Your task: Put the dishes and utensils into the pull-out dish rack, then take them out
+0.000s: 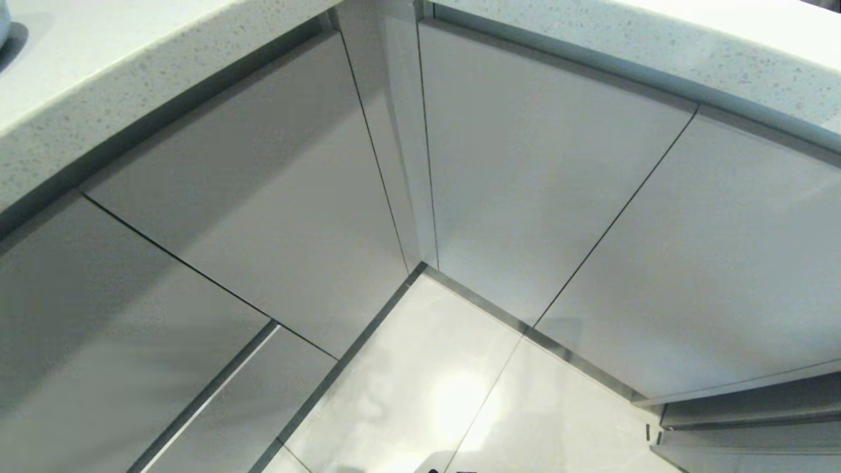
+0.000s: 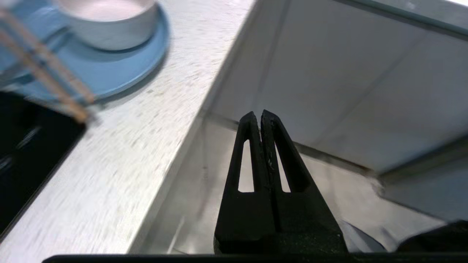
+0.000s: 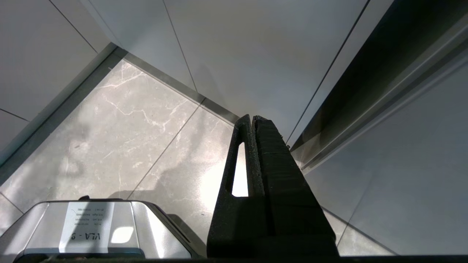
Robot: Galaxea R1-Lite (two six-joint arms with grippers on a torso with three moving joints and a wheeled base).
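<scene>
Head view: neither arm shows. The camera looks down into an inside corner of pale cabinet fronts point(image 1: 276, 190), with the speckled worktop point(image 1: 98, 72) running from nine o'clock up to twelve and on to two. The shiny floor point(image 1: 427, 394) lies at six o'clock. No rack stands pulled out; at four o'clock one front point(image 1: 749, 407) looks slightly proud of its neighbours, though whether that is the dish rack cannot be told.

Left wrist view: the left claw point(image 2: 261, 117) has its fingers pressed together, pinching nothing, and hangs past the worktop's edge, above the floor. At eleven o'clock on the worktop sits the blue plate point(image 2: 120, 69), with the cream bowl point(image 2: 109, 22) standing on it. The chopsticks point(image 2: 47, 73) lie across the plate's rim at ten o'clock, their tips over a black surface point(image 2: 25, 153). A spoon is not visible.

Right wrist view: the right claw point(image 3: 252, 120) is likewise pressed together and empty, parked low and pointing about level over the floor toward the cabinet fronts.

The step in hand appears to be getting the rack open before anything is loaded. To do it well, the left claw should find the correct front's edge first, hook it squarely and pull straight outward, keeping clear of the plate near the worktop's edge.
</scene>
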